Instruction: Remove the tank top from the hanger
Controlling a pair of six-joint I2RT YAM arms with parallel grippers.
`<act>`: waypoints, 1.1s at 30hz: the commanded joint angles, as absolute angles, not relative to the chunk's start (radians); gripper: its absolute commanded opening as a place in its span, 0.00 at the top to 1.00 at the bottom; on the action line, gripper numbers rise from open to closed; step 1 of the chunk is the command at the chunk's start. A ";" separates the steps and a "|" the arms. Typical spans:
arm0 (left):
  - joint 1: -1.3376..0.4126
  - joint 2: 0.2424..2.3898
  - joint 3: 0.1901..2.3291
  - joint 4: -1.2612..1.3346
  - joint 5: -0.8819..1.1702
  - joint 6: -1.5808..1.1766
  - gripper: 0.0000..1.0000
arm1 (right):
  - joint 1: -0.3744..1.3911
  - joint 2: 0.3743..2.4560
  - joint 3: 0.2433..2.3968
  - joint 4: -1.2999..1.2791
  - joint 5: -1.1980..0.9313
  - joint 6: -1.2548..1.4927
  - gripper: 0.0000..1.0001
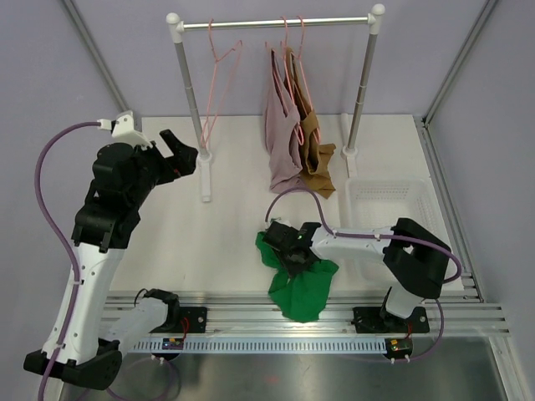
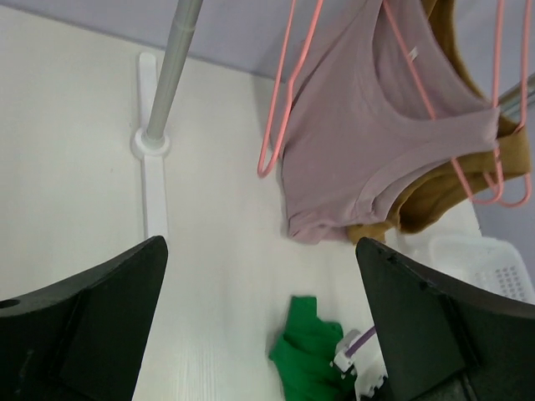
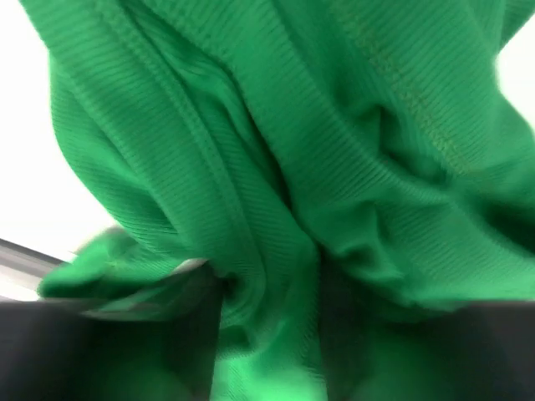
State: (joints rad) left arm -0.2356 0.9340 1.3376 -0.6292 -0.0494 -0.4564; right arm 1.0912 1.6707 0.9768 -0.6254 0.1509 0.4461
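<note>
Green ribbed tank top (image 1: 305, 288) lies crumpled on the white bench (image 1: 209, 242) at the lower centre of the overhead frame, one end spilling over the near edge, well apart from the bare pink wire hanger (image 1: 216, 92) on the white-posted clothes rack (image 1: 276, 23) at the top. By the look of it the garment is already off that hanger and the work is at the handling or setting-down step. The right arm's fingers (image 1: 288, 248) are buried in the green cloth, which bunches between them in the wrist view, but I cannot tell whether they actually pinch it. The left arm's fingers (image 1: 182, 152) stand wide with nothing between them, raised at the upper left. Next, I'd judge, the right arm needs either a sure grip or a clean let-go without dragging the cloth off the edge.
</note>
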 commanded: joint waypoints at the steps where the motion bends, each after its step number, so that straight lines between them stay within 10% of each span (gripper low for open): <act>1: -0.245 0.882 1.316 -0.696 -0.063 -0.401 0.01 | 1.100 1.691 0.997 -0.572 0.143 0.460 0.68; 3: -0.245 0.858 1.301 -0.724 -0.077 -0.356 0.01 | 1.101 1.663 1.006 -0.577 0.155 0.445 1.00; 21: -0.247 0.733 0.977 -0.658 -0.164 -0.238 0.01 | 1.022 1.373 1.551 -1.078 0.600 0.331 1.00; 33: -0.245 0.704 0.971 -0.646 -0.135 -0.236 0.01 | 0.523 1.238 1.507 -1.119 0.697 0.322 1.00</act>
State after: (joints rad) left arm -0.2432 0.7136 0.9668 -0.7006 -0.1539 -0.2539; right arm 0.6151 1.2770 1.5467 -1.1561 0.6598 0.3370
